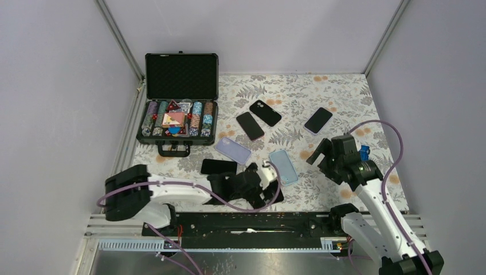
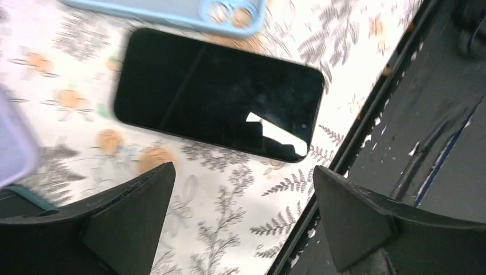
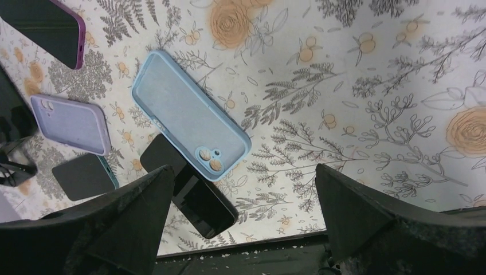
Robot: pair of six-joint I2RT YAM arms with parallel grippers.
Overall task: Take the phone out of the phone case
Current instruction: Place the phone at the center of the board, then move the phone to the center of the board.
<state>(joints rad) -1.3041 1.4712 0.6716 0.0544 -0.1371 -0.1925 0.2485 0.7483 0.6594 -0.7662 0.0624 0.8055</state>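
- The main work looks unfinished. The blue case (image 3: 189, 112) lies flat with its hollow side up and nothing in it, and the patterned cloth shows through its camera cut-outs.
- The black phone (image 2: 218, 103) lies bare on the table (image 1: 344, 103), screen up. It is straight ahead of the left pincer (image 2: 242, 175), just past its fingertips and clear of them.
- The blue case sits beyond the phone, close along its far long edge. I cannot tell whether the two touch.
- The left pincer is spread wide and grips nothing. It is low over the cloth, with the table's near rail beside it.
- The right pincer (image 3: 243, 172) is also spread wide and empty, and hangs higher. The blue case lies ahead of it and a little left of its gap, with the black phone nearer, by its left finger.
- In my judgement more is left than drawing the arms back. Nothing shows whether the other phones on the table are also meant.
- A lavender case (image 3: 71, 123) lies further left of the right pincer, beyond the blue one. I cannot tell whether a phone is in it.
- A black poker case (image 1: 180, 103) stands well beyond the left pincer with its lid up. It holds rows of chips (image 1: 198, 120) and some reddish pieces in the middle that I cannot make out.
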